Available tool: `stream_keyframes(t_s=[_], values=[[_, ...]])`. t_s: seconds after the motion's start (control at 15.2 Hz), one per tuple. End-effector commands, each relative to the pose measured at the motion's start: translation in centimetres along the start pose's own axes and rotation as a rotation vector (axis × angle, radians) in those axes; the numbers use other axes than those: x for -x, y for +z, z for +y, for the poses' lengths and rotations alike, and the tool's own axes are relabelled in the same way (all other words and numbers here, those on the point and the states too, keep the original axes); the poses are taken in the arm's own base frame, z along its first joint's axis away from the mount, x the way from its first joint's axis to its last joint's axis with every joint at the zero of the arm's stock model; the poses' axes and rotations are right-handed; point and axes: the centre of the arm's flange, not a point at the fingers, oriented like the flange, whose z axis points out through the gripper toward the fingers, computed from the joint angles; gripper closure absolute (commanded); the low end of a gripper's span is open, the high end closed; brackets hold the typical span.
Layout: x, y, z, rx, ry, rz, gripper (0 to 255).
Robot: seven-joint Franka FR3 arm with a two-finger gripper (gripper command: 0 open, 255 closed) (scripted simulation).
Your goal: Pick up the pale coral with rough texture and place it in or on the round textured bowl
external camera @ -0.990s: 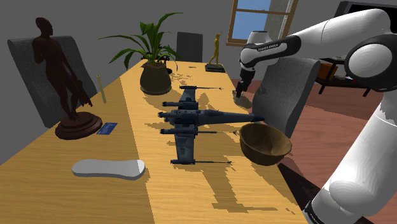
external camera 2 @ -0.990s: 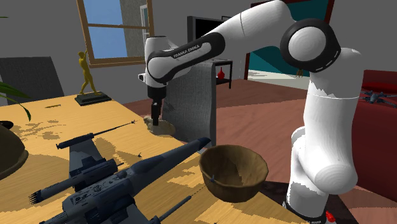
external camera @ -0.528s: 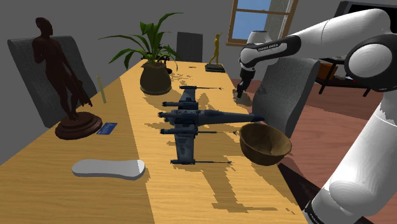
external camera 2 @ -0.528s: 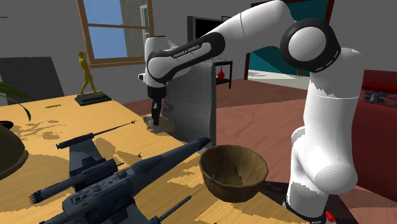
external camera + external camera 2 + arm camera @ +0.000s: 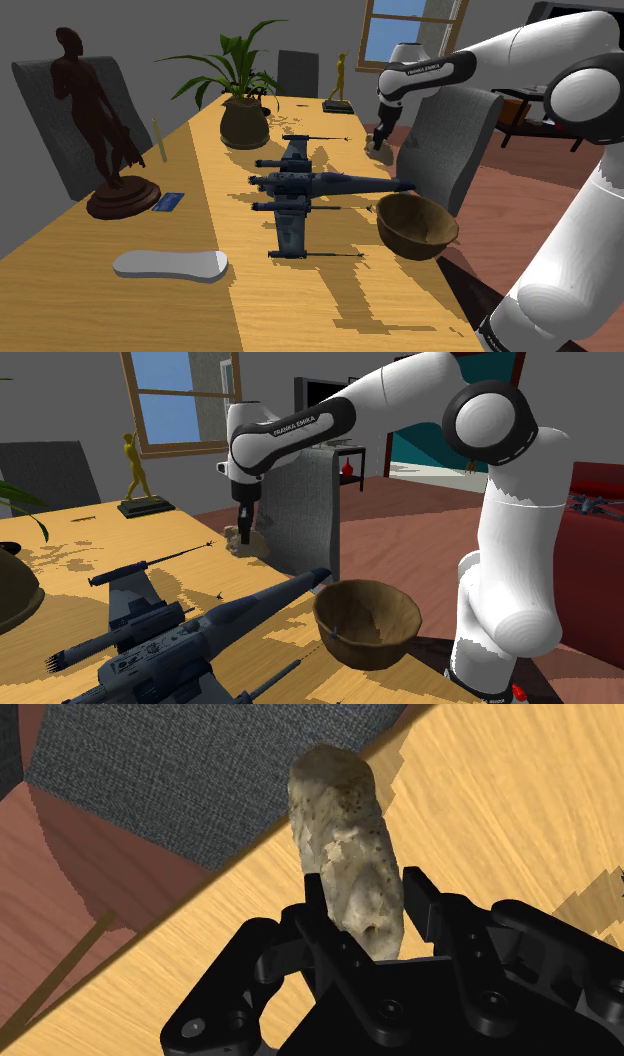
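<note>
- A long light wooden table (image 5: 285,312) stands in a living room with a window behind it; the work happens at the table's far edge on the robot's side.
- The pale rough coral piece (image 5: 345,844) is clasped between the two fingers of the black two-finger gripper (image 5: 365,896), low over that far edge. I cannot tell for sure that it is free of the wood.
- The fingers hold only the near end of the coral, and most of the lump sticks out past them. On such an uneven surface the grip may be poor, so I think a fast swing could make it turn or slip out.
- The tall grey chair (image 5: 305,512) is just beside the hand. A sideways move at this low height could knock the coral against its back.
- The dark grey model spacecraft (image 5: 300,185), with thin prongs, lies between the coral and the goal. A low path could catch on it.
- The brown round textured bowl (image 5: 400,238) sits at the table's edge and looks tilted. A hard release or a push on its rim could tip it off.
</note>
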Motion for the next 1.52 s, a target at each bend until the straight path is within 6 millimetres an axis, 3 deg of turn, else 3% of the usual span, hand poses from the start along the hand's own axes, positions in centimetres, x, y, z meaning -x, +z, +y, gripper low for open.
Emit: stream_keyframes(t_s=[0.0, 1.45], values=[[-0.1, -1.1, 0.2, 0.0, 0.0, 0.0, 255], [-1.3, -12.6, 1.4, 0.0, 0.0, 0.0, 255]])
